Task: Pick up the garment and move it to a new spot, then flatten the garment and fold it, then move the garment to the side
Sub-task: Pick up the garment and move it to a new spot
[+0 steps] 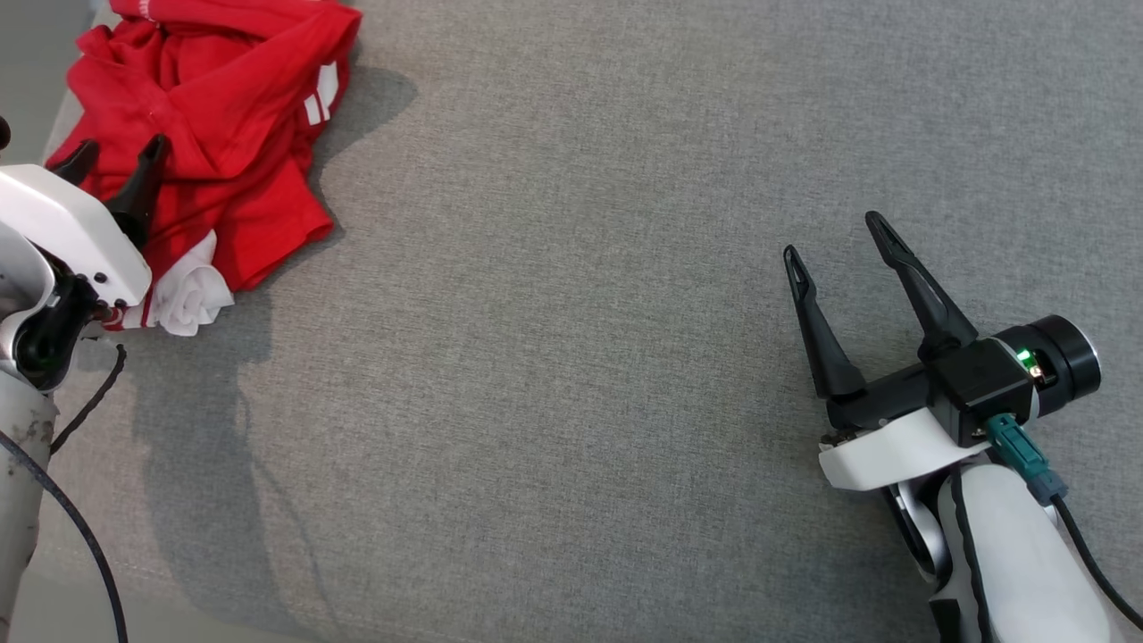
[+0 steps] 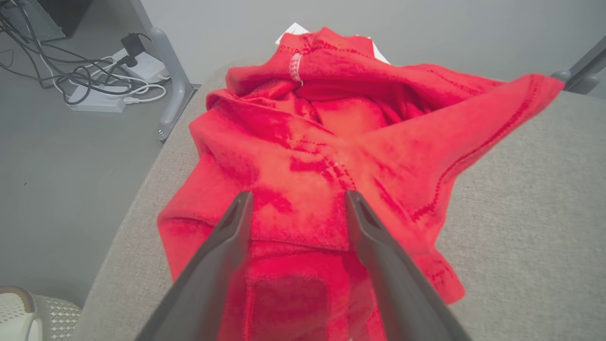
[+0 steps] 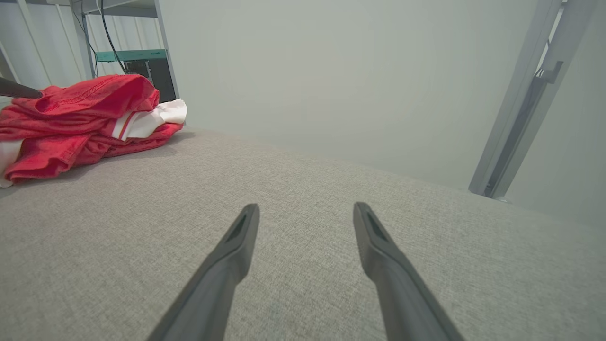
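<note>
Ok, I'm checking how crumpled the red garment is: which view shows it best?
Left wrist view: the garment lies close and central, folds and stitching plain, beyond the open left tool. Head view: it sits in the top left corner, partly behind that tool. Right wrist view: it lies side-on, far left.

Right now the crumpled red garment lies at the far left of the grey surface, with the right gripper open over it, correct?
No. It is the left gripper that hangs open over the red garment, as the left wrist view shows; the rest is right.
</note>
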`<state>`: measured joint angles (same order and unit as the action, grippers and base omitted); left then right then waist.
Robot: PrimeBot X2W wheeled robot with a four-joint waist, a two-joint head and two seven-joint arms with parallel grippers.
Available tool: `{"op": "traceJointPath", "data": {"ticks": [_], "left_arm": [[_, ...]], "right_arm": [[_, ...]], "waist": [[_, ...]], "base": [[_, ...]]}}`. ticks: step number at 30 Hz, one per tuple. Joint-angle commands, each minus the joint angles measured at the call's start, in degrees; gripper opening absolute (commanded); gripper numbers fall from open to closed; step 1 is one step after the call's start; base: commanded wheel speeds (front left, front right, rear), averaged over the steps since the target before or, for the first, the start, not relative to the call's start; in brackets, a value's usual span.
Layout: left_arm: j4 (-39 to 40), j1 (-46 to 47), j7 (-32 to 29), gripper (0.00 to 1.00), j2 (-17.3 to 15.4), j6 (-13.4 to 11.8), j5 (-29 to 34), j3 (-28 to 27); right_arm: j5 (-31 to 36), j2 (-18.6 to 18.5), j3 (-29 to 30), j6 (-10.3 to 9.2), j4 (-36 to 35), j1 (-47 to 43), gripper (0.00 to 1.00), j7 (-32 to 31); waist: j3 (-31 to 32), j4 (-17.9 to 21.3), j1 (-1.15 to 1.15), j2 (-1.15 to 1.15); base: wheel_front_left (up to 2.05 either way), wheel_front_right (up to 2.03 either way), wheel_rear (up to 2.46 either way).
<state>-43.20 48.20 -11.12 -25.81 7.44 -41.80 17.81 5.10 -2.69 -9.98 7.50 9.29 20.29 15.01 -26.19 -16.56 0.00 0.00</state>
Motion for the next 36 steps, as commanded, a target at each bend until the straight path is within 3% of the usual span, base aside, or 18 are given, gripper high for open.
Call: {"op": "traceJointPath", "data": {"ticks": [1, 9, 10, 11, 12, 19, 36], "left_arm": [[-1.05, 1.3, -0.43, 1.0, -0.73, 0.02, -0.9, 1.04], [-6.08, 4.14, -1.19, 1.0, -1.95, 0.02, -3.85, 6.1], [-6.61, 4.39, -1.04, 0.71, -2.04, 0.02, -4.31, 6.63], [-7.05, 4.57, -0.95, 0.18, -2.13, 0.02, -4.72, 7.16], [-7.25, 4.66, -0.95, 0.0, -2.11, 0.02, -5.21, 7.85], [-7.15, 4.73, 2.07, 0.0, -3.53, 0.03, -8.54, 11.22], [1.55, 7.83, 22.65, 0.0, -7.75, 0.03, -12.85, 10.15]], "right_arm": [[0.2, -0.38, 0.14, -0.02, -0.33, 0.51, 1.0, 0.35], [0.35, -0.39, -0.25, -0.02, -0.53, 1.11, 1.0, 0.35], [0.33, -0.39, -0.25, -0.02, -0.47, 1.14, 1.0, 0.35], [0.3, -0.38, -0.24, -0.02, -0.42, 1.12, 1.0, 0.35], [0.26, -0.38, -0.19, -0.02, -0.38, 1.06, 1.0, 0.35], [-0.12, -0.38, 0.15, -0.02, -0.13, 0.28, 1.0, 0.35], [-5.51, -0.38, -0.96, -0.03, 0.49, -2.96, 1.0, 0.35]], "waist": [[-0.53, 0.49, 0.0, 0.0], [-1.57, 1.59, 0.0, 0.0], [-1.55, 1.67, 0.0, 0.0], [-1.5, 1.75, 0.0, 0.0], [-1.39, 1.8, 0.0, 0.0], [0.42, 1.47, 0.0, 0.0], [11.59, 2.04, 0.0, 0.0]], "base": [[0.0, 0.0, 0.0], [0.0, 0.0, 0.0], [0.0, 0.0, 0.0], [0.0, 0.0, 0.0], [0.0, 0.0, 0.0], [0.0, 0.0, 0.0], [0.0, 0.0, 0.0]]}}
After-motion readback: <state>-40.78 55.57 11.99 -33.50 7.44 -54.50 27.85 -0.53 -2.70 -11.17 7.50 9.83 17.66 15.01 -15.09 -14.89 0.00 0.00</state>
